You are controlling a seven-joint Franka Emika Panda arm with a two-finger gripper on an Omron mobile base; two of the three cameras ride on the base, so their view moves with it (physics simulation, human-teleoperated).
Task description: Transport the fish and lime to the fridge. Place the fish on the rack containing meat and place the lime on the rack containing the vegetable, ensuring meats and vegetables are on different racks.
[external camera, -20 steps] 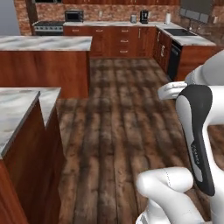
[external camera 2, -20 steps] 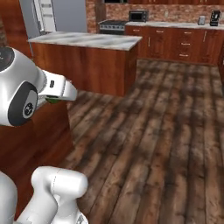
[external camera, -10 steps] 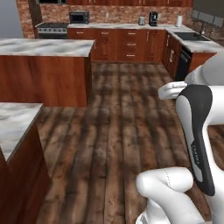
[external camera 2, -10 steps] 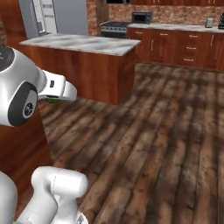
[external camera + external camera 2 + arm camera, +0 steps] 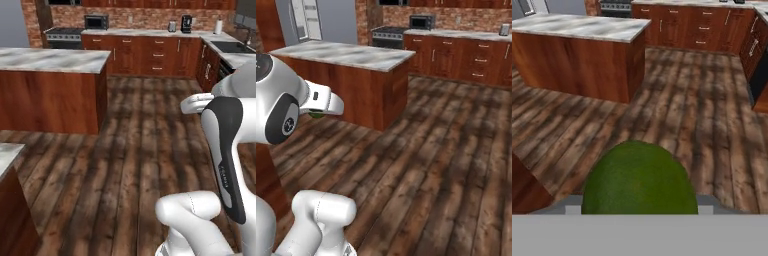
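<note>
The lime (image 5: pixel 639 179) is a dark green ball low in the hand view, large and close. My gripper (image 5: pixel 639 202) is shut on it, and the ball hides the fingertips. In the right base view a sliver of the lime (image 5: pixel 317 114) peeks from under the white hand (image 5: pixel 321 102), held high above the wooden floor. The grey fridge (image 5: pixel 331 20) stands far off at the upper left behind the island, and its grey side (image 5: pixel 10 22) also shows in the left base view. The fish is out of view.
A marble-topped island (image 5: pixel 351 55) with wooden sides stands between me and the fridge. A near counter corner (image 5: pixel 7 150) sits at the left edge. Wooden cabinets, a stove and a microwave (image 5: pixel 96 21) line the back wall. Open plank floor (image 5: pixel 140 150) lies ahead.
The whole scene has shifted in both base views, so the base has driven and turned. The island looms larger and the near counter slides off to the left. The gripper keeps hold of the lime.
</note>
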